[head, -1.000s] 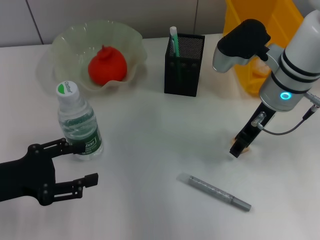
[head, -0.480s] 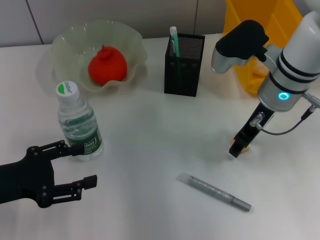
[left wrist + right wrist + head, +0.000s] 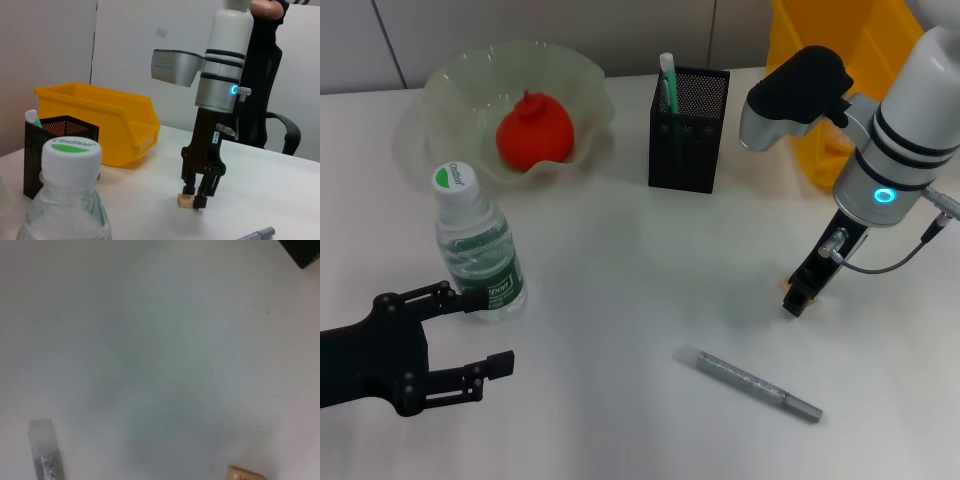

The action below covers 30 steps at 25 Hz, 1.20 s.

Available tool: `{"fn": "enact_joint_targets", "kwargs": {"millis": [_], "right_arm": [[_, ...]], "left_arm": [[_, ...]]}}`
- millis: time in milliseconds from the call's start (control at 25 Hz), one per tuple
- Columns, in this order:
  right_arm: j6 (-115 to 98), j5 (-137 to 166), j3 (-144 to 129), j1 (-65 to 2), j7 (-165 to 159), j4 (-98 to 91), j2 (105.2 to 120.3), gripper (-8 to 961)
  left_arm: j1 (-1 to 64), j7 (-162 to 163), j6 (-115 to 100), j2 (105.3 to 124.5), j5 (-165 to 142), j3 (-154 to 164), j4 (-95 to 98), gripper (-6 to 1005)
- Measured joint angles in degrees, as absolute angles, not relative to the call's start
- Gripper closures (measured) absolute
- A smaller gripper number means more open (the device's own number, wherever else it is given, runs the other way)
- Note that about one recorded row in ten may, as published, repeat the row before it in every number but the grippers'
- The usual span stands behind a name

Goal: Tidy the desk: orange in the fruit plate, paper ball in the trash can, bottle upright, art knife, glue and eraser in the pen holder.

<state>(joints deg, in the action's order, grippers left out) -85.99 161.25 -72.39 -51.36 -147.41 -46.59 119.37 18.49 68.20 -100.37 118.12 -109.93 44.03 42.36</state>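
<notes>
At nine o'clock on the bench (image 3: 620,300), the left gripper (image 3: 470,335) hangs idle, fingers spread, empty, beside the upright bottle (image 3: 478,250). The orange (image 3: 533,130) sits in the fruit plate (image 3: 450,90) at eleven. The art knife (image 3: 750,383) lies at five. At three, the right gripper (image 3: 800,298) has narrowed slightly, fingers still part open around the eraser (image 3: 185,200), which still rests on the bench: a lift toward the pen holder (image 3: 689,130) looks imminent.

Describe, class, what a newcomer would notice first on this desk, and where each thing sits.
The right gripper stands over a small tan eraser on the right side of the white desk. At the far left, a red fruit lies in the pale fruit plate. An upright bottle stands by the open left gripper.
</notes>
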Motion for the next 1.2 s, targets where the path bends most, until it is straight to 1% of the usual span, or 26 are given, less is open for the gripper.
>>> {"fn": "enact_joint_targets", "kwargs": {"millis": [240, 400, 480, 560, 680, 760, 880, 1200], "right_arm": [[-85.82, 161.28, -72.89, -51.41, -147.66, -46.58, 119.35, 516], [-85.89, 161.22, -72.92, -51.31, -147.66, -47.53, 119.35, 639], [-86.76, 160.96, -72.61, -50.55, -147.65, -51.36, 119.35, 700], [-87.28, 160.92, -72.43, -50.16, -147.65, -53.24, 119.34, 698], [-88.81, 160.79, -71.42, -48.44, -147.67, -62.83, 119.28, 696], [-88.61, 160.69, -71.15, -48.1, -147.69, -64.78, 119.27, 694], [-84.71, 157.33, -71.04, -46.44, -147.27, -70.64, 119.3, 691], [-74.57, 154.43, -72.97, -44.02, -146.18, -73.93, 119.34, 685]], "left_arm": [[18.55, 68.2, -100.37, 118.12, -109.93, 44.03, 42.36, 197], [18.55, 68.2, -100.36, 118.12, -109.85, 44.03, 42.36, 197], [18.54, 68.2, -100.25, 118.12, -109.79, 44.03, 42.36, 197], [18.55, 68.19, -100.24, 118.12, -109.78, 44.03, 42.36, 197], [18.56, 68.15, -100.1, 118.12, -109.74, 44.03, 42.36, 197], [18.6, 68.08, -100.05, 118.12, -109.73, 44.03, 42.36, 197], [18.78, 67.8, -99.92, 118.18, -109.68, 43.99, 41.86, 197], [18.84, 67.73, -99.72, 118.21, -109.59, 43.63, 41.61, 197]]}}
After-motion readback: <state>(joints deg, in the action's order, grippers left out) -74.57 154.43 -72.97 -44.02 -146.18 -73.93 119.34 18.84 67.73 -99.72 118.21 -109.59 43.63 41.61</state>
